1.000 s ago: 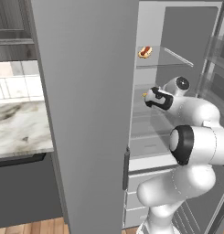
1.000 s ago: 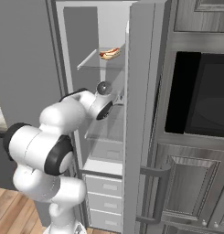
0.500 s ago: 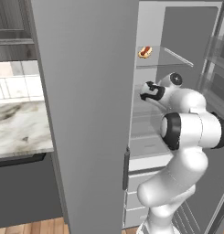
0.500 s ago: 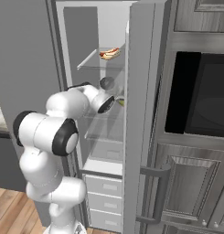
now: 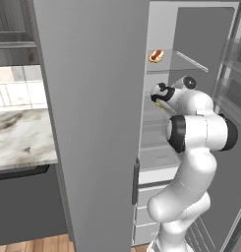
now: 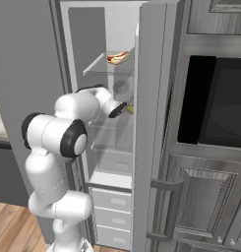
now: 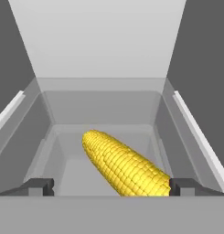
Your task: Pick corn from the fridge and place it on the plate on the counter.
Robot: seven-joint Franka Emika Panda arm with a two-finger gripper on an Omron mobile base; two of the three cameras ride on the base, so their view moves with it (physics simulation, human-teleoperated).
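Observation:
The fridge (image 5: 203, 34) stands with its right grey door (image 5: 92, 108) swung open. My gripper (image 5: 159, 96) reaches in over a middle glass shelf, just under the upper shelf. In the hand view the yellow corn (image 7: 125, 164) lies at a slant on the shelf floor between my two spread fingertips (image 7: 40, 186), which stand apart from it; the gripper (image 7: 112, 187) is open and empty. A sliver of corn (image 6: 130, 109) shows just past the hand (image 6: 119, 109) in the right base view. The plate is out of view. The marble counter (image 5: 18, 138) lies left of the door.
A red-and-tan hot dog (image 5: 156, 55) (image 6: 118, 57) sits on the upper glass shelf above my hand. Drawers (image 6: 109, 216) fill the fridge's bottom. A dark wall oven (image 6: 215, 103) and panelled cabinets stand right of the fridge. A closed door separates the fridge's open side from the counter.
The arm has stretched further into the fridge, carrying the hand inward and slightly up, close to the corn. The jaws have stayed open.

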